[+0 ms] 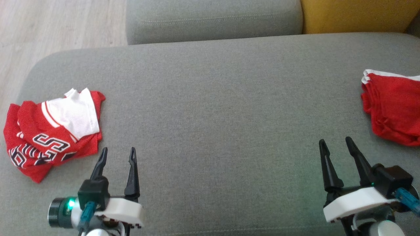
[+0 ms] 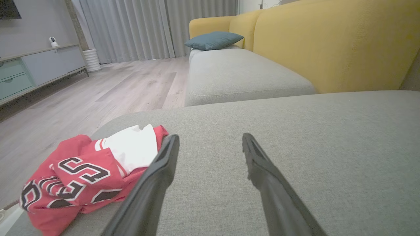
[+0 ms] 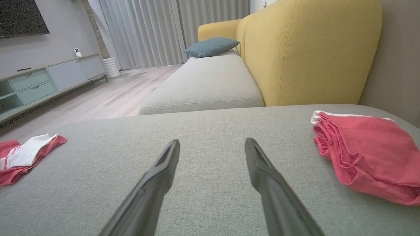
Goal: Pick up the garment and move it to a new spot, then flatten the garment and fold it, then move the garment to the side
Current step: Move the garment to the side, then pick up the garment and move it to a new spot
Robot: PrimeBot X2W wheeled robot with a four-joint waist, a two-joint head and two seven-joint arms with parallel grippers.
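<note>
Head view, garment: The garment [image 1: 52,131] is a red jersey with a white part and thin white stripes. It lies crumpled at the left end of the grey sofa seat [image 1: 223,108].
Head view, writing: We see big black characters with a white outline. One reads as an S. The others are folded over and we cannot read them.
Head view, left gripper: The left gripper [image 1: 118,150] is just beside the garment, on its right. Its jaws stand wide apart and hold nothing.
Head view, right gripper: The right gripper [image 1: 335,140] also has its jaws spread wide and empty. It is near a folded red cloth [image 1: 392,108] with a white edge, at the right end of the seat.
Left wrist view, garment: The garment [image 2: 82,170] lies left of the open left gripper [image 2: 210,136]. One finger crosses in front of its edge, and we cannot tell if they touch. The S shows again.
Left wrist view, room: Behind we see a yellow backrest [image 2: 328,42] and a blue-grey pillow [image 2: 213,40].
Right wrist view, both cloths: The open right gripper [image 3: 212,141] points between them. The garment [image 3: 23,157] is far left and the folded red cloth [image 3: 370,154] is at the right, well apart from each other.
</note>
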